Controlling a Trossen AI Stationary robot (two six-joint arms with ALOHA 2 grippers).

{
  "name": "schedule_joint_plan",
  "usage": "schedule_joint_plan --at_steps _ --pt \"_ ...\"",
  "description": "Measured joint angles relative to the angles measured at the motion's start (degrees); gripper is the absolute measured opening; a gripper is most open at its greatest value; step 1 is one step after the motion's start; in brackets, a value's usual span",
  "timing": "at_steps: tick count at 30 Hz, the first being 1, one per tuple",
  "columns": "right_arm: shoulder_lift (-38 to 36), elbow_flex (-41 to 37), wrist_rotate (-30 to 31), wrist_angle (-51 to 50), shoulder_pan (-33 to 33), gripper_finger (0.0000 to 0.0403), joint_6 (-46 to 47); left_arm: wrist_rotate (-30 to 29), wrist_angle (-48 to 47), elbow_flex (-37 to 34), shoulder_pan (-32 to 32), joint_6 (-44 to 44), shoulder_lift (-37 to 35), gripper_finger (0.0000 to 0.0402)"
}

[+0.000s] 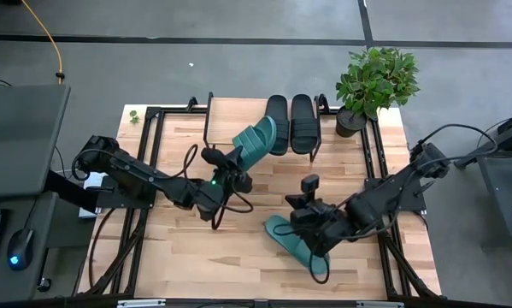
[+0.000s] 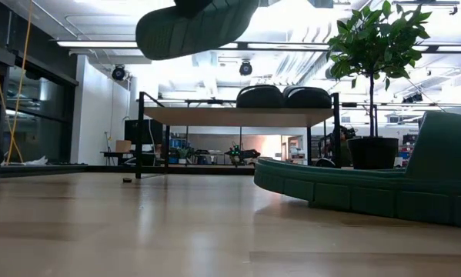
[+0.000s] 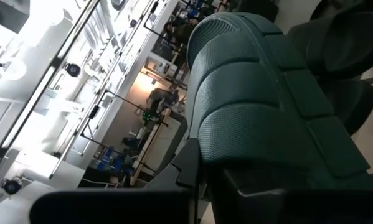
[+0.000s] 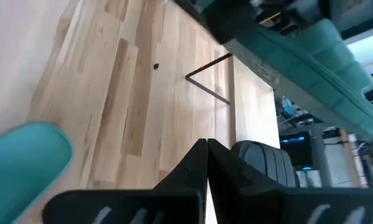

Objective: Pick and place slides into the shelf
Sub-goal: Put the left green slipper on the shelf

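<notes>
Shelf [image 1: 238, 115]: low rack, light wooden top board on thin black metal legs, standing at the table's far edge, toward the middle.

Black slides [image 1: 291, 124]: two, matte, lying side by side and flat on the right part of the shelf's top board.

First teal slide [image 1: 257, 141]: off the table, tilted, over the shelf's front edge just left of the black pair.

Second teal slide [image 1: 297, 244]: lying on the tabletop toward the near edge, right of centre, well apart from the shelf.

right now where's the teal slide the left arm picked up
High view: the teal slide is held by the left gripper, up off the table beside the two black slides on the shelf.
</notes>
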Motion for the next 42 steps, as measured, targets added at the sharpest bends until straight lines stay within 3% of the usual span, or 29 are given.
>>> schedule_joint_plan --at_steps 5,16,21,25,42 --pt "2.82 -0.02 2.31 2.27 0.0 0.0016 -5.52 0.55 1.82 0.0 -0.17 -0.05 0.0 0.0014" --pt "6.29 -0.07 8.23 18.08 0.0 0.0174 -23.19 1.25 2.21 0.0 -0.15 -1.96 0.0 0.0009" --pt "6.27 -0.07 5.75 21.6 -0.54 0.0215 -24.44 2.81 2.19 0.01 -0.15 -3.47 0.0 0.0015" --pt "7.07 -0.11 2.19 24.09 -1.14 0.0224 -28.95 4.86 2.19 0.02 -0.15 -4.75 0.0 0.0015" --pt "13.64 -0.09 2.08 42.01 -4.53 0.0224 -48.19 7.07 2.59 0.11 -0.15 -6.08 0.02 0.0016"
